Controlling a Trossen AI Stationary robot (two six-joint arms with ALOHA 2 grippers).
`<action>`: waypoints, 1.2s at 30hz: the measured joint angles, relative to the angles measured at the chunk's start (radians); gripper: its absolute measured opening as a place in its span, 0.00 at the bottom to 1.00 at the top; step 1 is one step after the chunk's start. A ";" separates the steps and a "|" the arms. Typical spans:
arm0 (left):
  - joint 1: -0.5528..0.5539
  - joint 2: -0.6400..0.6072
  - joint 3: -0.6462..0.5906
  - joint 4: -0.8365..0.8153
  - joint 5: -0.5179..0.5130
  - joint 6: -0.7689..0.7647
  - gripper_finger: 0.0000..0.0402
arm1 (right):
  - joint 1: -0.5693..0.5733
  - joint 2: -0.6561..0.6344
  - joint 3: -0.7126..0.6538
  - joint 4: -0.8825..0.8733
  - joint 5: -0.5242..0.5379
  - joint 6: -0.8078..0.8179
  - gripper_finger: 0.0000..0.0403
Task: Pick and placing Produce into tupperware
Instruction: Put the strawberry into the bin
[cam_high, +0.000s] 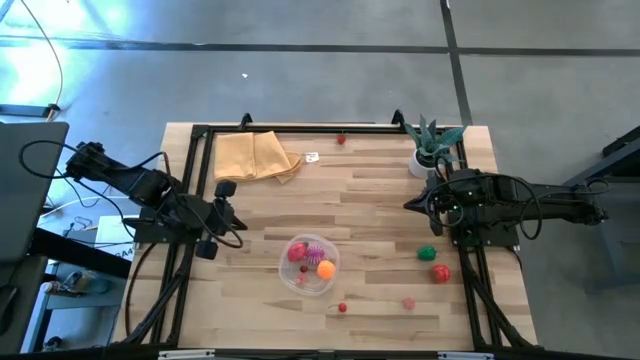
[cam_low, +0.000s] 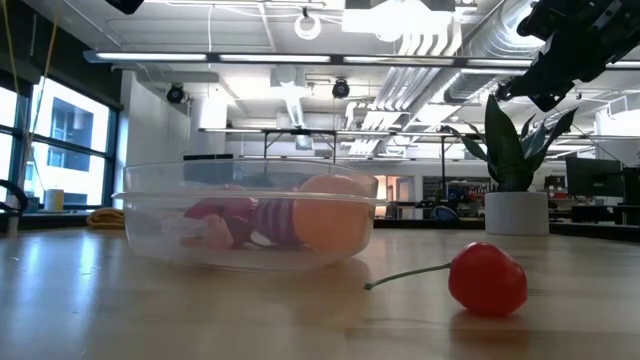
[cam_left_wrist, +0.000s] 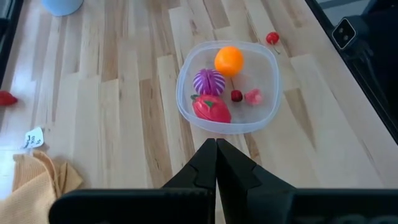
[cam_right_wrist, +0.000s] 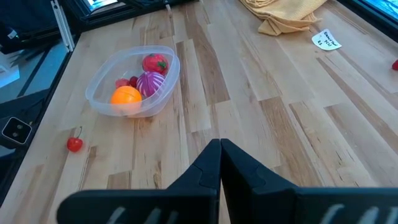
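five produce (cam_left_wrist: 211, 93) in tupperware (cam_left_wrist: 267, 115) | both arms' jaws closed, empty

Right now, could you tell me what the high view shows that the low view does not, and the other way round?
Only the high view shows the yellow cloth laid out flat, a green toy and red toy near the right arm, and the left gripper, shut and empty.

Only the low view shows the room behind and the cherry's stem.

Both show the tupperware, holding an orange fruit and others, and the potted plant.
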 joint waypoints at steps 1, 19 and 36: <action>0.000 0.000 0.000 0.000 0.000 0.001 0.00 | 0.000 0.000 0.000 0.000 0.000 0.000 0.00; 0.000 0.000 0.000 0.000 -0.002 0.001 0.00 | 0.000 0.000 0.000 0.000 0.000 0.000 0.00; 0.000 0.000 0.000 0.001 -0.002 0.000 0.00 | 0.000 0.000 0.000 0.011 0.034 0.196 0.00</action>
